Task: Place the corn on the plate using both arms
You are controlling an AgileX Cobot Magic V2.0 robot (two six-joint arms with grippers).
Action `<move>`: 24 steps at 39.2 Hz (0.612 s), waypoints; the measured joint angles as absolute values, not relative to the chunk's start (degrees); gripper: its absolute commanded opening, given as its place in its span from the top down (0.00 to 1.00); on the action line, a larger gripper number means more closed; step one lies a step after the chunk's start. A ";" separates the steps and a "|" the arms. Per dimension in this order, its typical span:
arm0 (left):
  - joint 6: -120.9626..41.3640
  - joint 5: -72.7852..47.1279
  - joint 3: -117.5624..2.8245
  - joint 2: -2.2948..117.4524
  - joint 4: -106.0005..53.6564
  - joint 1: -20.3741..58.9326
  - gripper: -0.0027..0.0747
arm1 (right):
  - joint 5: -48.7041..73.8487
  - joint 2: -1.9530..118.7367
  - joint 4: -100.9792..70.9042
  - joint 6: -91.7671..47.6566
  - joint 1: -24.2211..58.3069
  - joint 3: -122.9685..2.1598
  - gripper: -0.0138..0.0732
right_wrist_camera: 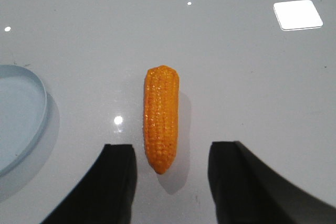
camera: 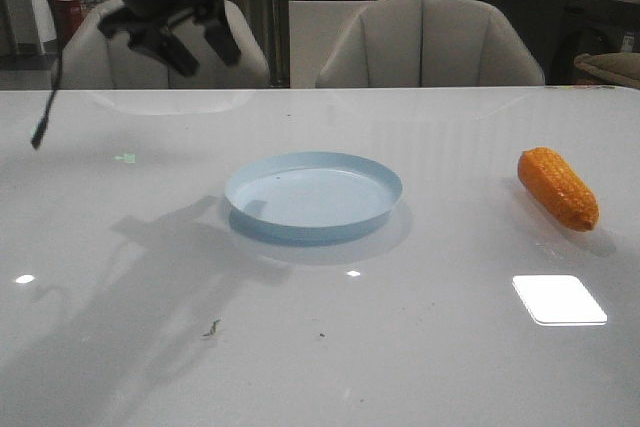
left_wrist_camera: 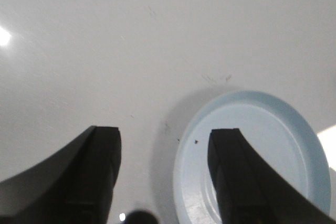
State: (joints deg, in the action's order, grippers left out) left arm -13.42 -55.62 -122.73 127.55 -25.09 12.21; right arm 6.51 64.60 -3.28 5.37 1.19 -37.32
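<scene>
The orange corn [camera: 558, 187] lies on the white table at the right, apart from the pale blue plate [camera: 313, 197] in the middle, which holds nothing. My left gripper [camera: 207, 59] hangs open and empty in the air at the far left, behind the plate. In the left wrist view it [left_wrist_camera: 164, 132] is open over the table, with one finger over the plate [left_wrist_camera: 283, 140]. My right gripper is out of the front view. In the right wrist view it [right_wrist_camera: 171, 148] is open, and the narrow end of the corn [right_wrist_camera: 161, 114] lies between its fingers, touching neither.
A dark cable [camera: 45, 112] hangs from the left arm over the far left of the table. Two grey chairs [camera: 430, 42] stand behind the far edge. The plate's rim [right_wrist_camera: 39, 103] lies a little to one side of the corn in the right wrist view.
</scene>
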 measured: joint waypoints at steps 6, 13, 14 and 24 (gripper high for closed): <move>-16.02 -56.00 -124.32 122.58 -24.68 7.39 0.40 | 11.80 66.30 -3.18 5.37 1.19 -45.62 0.33; -18.01 -56.52 -123.09 117.32 -20.12 3.58 0.40 | 18.40 72.77 -2.68 5.37 1.19 -55.74 0.16; -18.02 -56.52 -122.35 116.69 -19.58 3.23 0.40 | 19.42 73.96 -2.55 5.37 1.19 -57.38 0.14; -18.21 -49.25 -108.98 107.15 -17.59 1.62 0.40 | 23.33 89.62 -1.95 5.37 1.19 -68.32 0.12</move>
State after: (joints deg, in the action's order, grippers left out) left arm -18.21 -49.25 -108.98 107.15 -17.59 1.62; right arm 23.33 89.62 -1.95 5.37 1.19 -68.32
